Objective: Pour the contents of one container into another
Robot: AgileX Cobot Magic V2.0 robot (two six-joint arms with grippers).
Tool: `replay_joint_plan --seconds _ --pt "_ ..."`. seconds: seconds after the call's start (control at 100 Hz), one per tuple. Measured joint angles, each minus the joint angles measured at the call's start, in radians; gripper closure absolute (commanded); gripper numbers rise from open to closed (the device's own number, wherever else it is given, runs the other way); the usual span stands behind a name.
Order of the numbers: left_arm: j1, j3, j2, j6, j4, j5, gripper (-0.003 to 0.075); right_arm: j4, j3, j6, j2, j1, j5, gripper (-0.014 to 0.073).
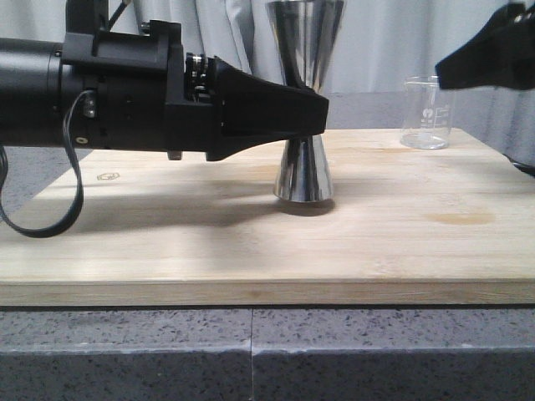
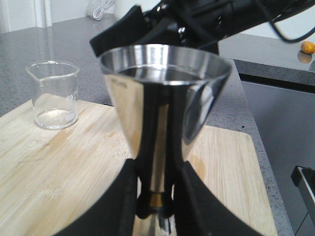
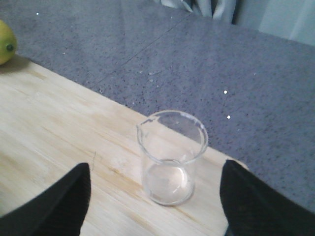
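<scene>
The steel jigger (image 1: 303,171) is held upright just above the wooden board (image 1: 167,242), near its middle. My left gripper (image 1: 308,113) reaches in from the left and is shut on the jigger's narrow waist. In the left wrist view both fingers press the waist beside the gold band (image 2: 157,199), below the wide cup (image 2: 165,93). The clear glass beaker (image 1: 428,113) stands at the board's back right corner. My right gripper (image 3: 156,169) is open, with the beaker (image 3: 171,160) between and just beyond its fingertips, untouched. I cannot tell whether the beaker holds liquid.
A yellow-green fruit (image 3: 6,42) lies on the board at its back edge. A small orange object (image 2: 307,47) sits on a far surface. The beaker stands close to the board's corner. Grey curtains hang behind.
</scene>
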Motion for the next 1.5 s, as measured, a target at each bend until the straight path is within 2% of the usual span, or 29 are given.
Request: replay_joint_plan --seconds 0.56,1.5 --pt "0.006 0.0 0.0 0.0 -0.001 0.0 0.0738 -0.036 0.004 0.022 -0.327 0.0 0.009 0.0126" --pt "0.216 0.0 0.0 0.0 0.014 -0.015 0.0739 -0.059 0.038 0.049 -0.343 0.0 0.009 0.0126"
